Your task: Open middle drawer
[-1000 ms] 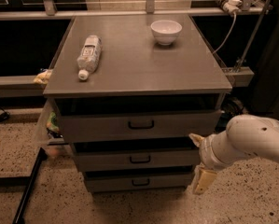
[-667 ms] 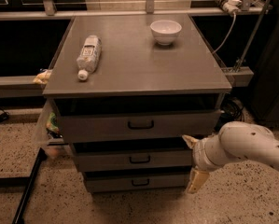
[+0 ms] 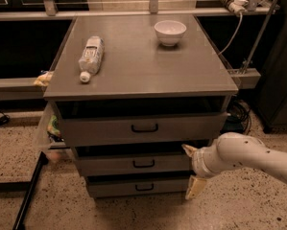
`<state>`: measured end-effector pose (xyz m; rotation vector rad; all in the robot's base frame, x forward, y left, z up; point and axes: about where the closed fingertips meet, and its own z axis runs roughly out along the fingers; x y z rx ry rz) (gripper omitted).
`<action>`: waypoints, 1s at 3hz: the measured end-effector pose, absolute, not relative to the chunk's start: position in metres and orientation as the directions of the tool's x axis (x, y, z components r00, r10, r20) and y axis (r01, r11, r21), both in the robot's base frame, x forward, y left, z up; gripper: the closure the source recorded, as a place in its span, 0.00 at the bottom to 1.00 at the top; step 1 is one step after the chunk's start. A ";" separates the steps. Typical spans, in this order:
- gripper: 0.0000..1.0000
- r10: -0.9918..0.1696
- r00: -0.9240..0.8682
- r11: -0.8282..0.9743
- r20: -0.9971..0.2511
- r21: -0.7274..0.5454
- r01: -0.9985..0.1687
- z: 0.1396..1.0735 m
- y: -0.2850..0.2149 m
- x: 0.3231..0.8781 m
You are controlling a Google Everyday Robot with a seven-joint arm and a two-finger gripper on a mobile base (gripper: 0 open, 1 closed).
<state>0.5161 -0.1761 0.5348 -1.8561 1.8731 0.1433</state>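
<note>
The middle drawer (image 3: 109, 166) is a flat grey front with a small black loop handle (image 3: 143, 164), set between the top drawer (image 3: 100, 129) and the bottom drawer (image 3: 114, 188) of a grey cabinet. My gripper (image 3: 191, 169) is open at the right end of the middle drawer's front, well to the right of the handle. One pale finger (image 3: 188, 150) points up-left at the drawer's top edge. The other finger (image 3: 194, 188) hangs down beside the bottom drawer. The white arm (image 3: 248, 155) reaches in from the right.
On the cabinet top (image 3: 148, 71) lie a plastic bottle (image 3: 91, 56) on its side and a white bowl (image 3: 170, 31). A plastic bag (image 3: 48, 131) hangs at the cabinet's left side. A black bar (image 3: 30, 195) slants across the floor at the left. A metal rail (image 3: 244, 75) runs behind the cabinet.
My arm and gripper have moved left, closer to the right end of the middle drawer. The drawers have not moved.
</note>
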 end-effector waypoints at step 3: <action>0.00 -0.872 0.025 0.113 -0.489 -0.250 -0.962 0.478 -0.165 0.554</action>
